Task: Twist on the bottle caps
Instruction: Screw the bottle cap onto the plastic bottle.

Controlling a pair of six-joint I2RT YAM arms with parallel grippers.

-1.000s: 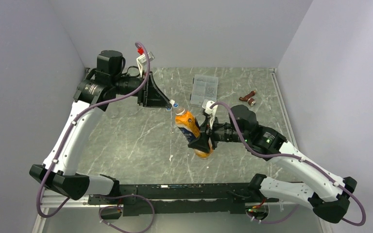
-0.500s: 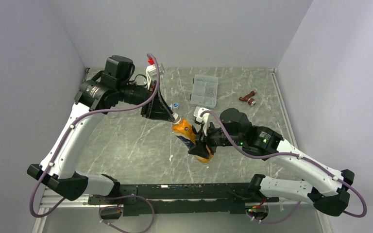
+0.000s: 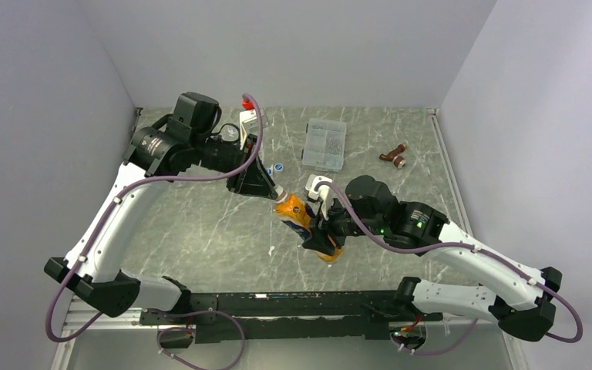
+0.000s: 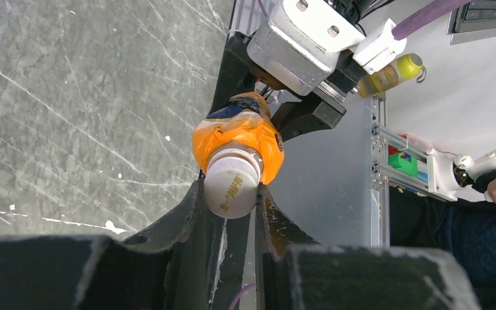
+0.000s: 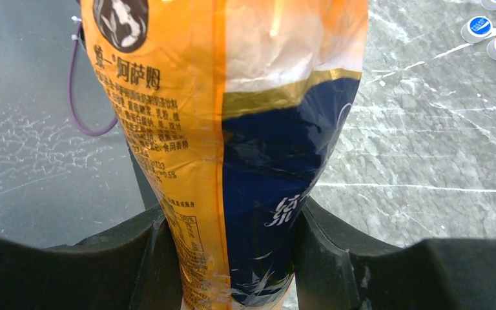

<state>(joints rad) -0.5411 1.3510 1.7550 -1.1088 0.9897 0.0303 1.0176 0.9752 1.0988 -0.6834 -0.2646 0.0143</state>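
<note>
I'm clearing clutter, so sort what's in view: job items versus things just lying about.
Job: orange bottle, clamped in the right gripper; its white top, pinched by the left gripper; loose blue caps.
Lying about: clear plastic box; small brown item, far right, too small to identify.

Your bottle (image 5: pixel 187 129) wore a glossy orange-and-navy plastic film sleeve, wrinkled at the shoulder. Its cap (image 4: pixel 232 184) looked like smooth matt white plastic with faint print. Left gripper (image 4: pixel 230 200) and right gripper (image 5: pixel 232 252) had matt black plastic fingers (image 5: pixel 342 258), slightly grainy. Loose caps (image 5: pixel 480 27) were glossy blue on top with white rims. Table (image 3: pixel 200 223) was a smooth grey marble-look sheet, low sheen. Far box (image 3: pixel 324 144) was clear plastic. Frame rail (image 4: pixel 378 174) was bare matt metal.
</note>
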